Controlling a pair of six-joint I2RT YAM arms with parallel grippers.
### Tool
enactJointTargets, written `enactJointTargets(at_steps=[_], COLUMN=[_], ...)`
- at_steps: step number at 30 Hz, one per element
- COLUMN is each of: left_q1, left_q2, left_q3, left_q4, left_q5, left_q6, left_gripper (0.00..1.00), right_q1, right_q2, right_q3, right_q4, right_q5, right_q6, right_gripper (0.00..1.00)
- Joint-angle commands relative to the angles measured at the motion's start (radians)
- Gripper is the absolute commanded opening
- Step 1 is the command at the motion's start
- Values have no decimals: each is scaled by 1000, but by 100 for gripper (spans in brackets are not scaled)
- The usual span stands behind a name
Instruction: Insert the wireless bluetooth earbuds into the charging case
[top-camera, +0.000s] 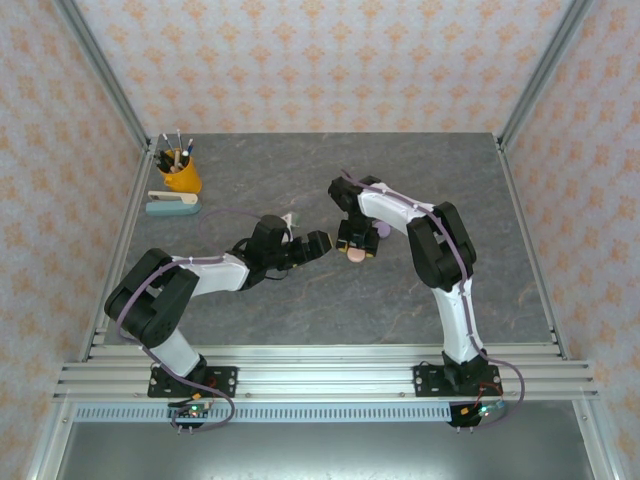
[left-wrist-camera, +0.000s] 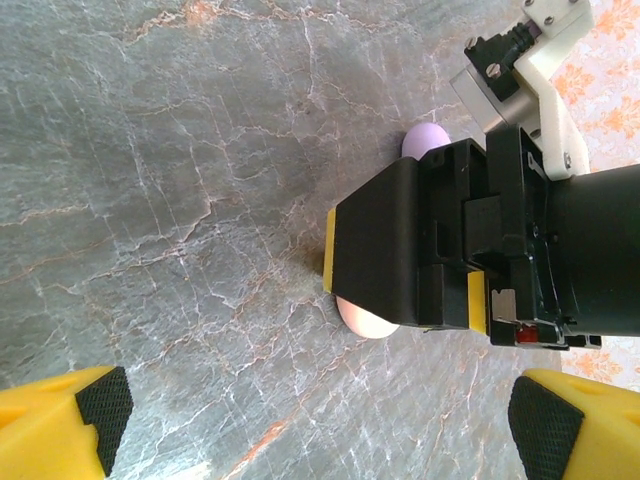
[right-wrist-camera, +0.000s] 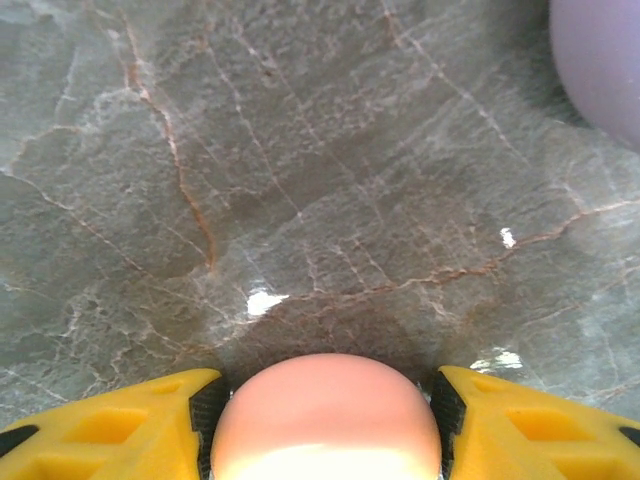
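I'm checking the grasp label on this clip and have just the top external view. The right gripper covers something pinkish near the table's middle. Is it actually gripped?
Observer: Yes. In the right wrist view the pink case sits between the right gripper's pads, which touch it on both sides.
Operator: And the left gripper, is it carrying anything?
Observer: No. Its own wrist view shows the left gripper wide open, with the marbled table showing between the fingers.
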Motion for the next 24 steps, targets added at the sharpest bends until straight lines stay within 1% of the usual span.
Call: enactJointTargets(at_steps=[1, 13, 24], left_q1=[-8, -25, -34], left_q2=[-31, -34, -24], left_q3=[29, 44, 66], left_q4=[-23, -52, -69], left_q5=[-30, -45, -58], left_q6=[7, 8, 8], left_gripper=[99, 99, 99], right_q1=[-3, -3, -2], right_q2=[-2, -28, -28], right_q3=[-56, -118, -122], right_q4=[0, 34, 25], right_q5=[-12, -22, -33], right_q6=[-16, -83, -142], right_gripper=[59, 58, 58])
